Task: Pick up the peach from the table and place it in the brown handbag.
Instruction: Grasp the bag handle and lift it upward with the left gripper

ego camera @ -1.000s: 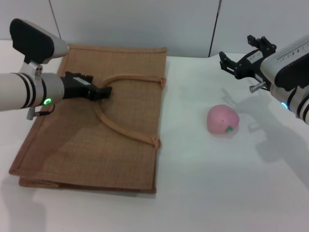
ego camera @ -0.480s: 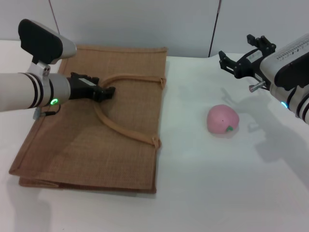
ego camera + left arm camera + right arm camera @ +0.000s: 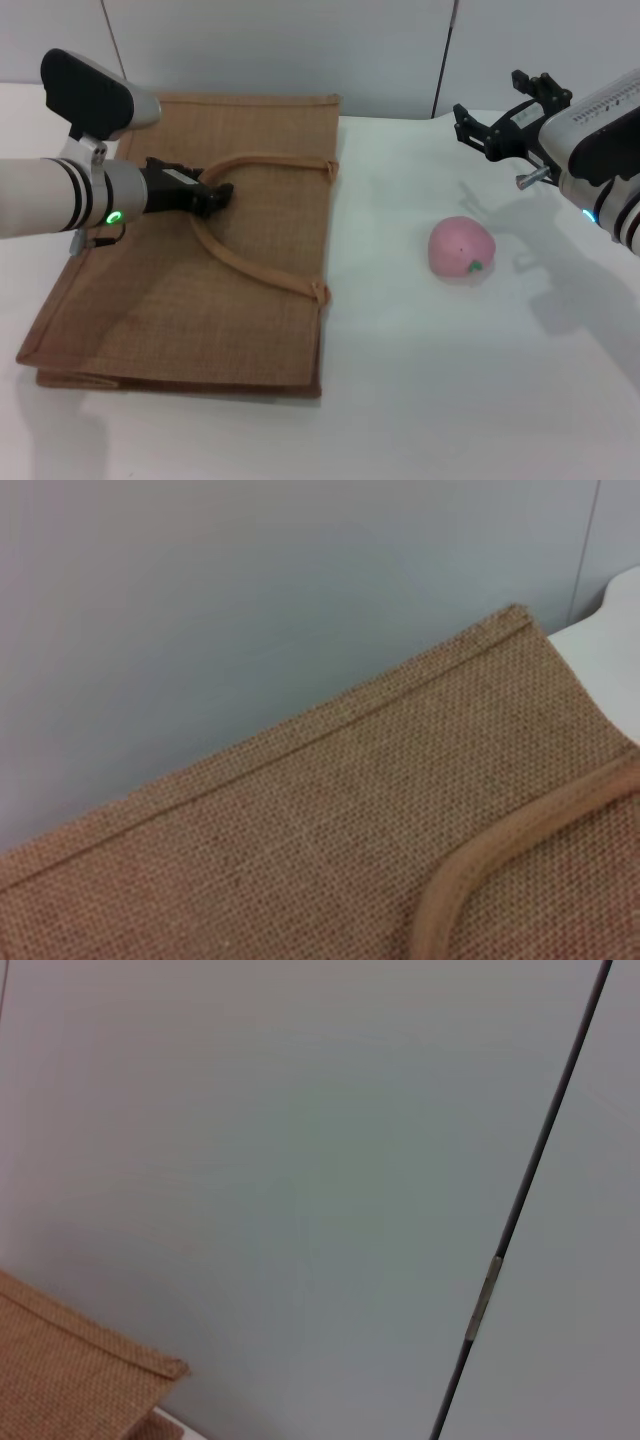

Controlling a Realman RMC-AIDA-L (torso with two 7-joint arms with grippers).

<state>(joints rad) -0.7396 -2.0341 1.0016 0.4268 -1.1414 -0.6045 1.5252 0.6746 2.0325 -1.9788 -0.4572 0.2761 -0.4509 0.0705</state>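
The pink peach (image 3: pixel 461 249) lies on the white table (image 3: pixel 480 390), right of the brown handbag (image 3: pixel 200 290). The handbag lies flat at the left, with its handles (image 3: pixel 262 275) on top. My left gripper (image 3: pixel 218 193) is over the bag, closing on the arch of the upper handle. The left wrist view shows the bag's weave (image 3: pixel 330 810) and a piece of handle (image 3: pixel 500 850). My right gripper (image 3: pixel 505 118) is open and empty, held in the air behind and to the right of the peach. The right wrist view shows only a corner of the bag (image 3: pixel 70 1380).
A grey wall (image 3: pixel 300 45) with a dark vertical seam (image 3: pixel 445 60) stands behind the table. White tabletop stretches in front of the peach and the bag. The bag's front edge lies near the table's front left.
My left gripper has hardly moved, and the bag has slid a little to the left. The right arm and the peach have not moved.
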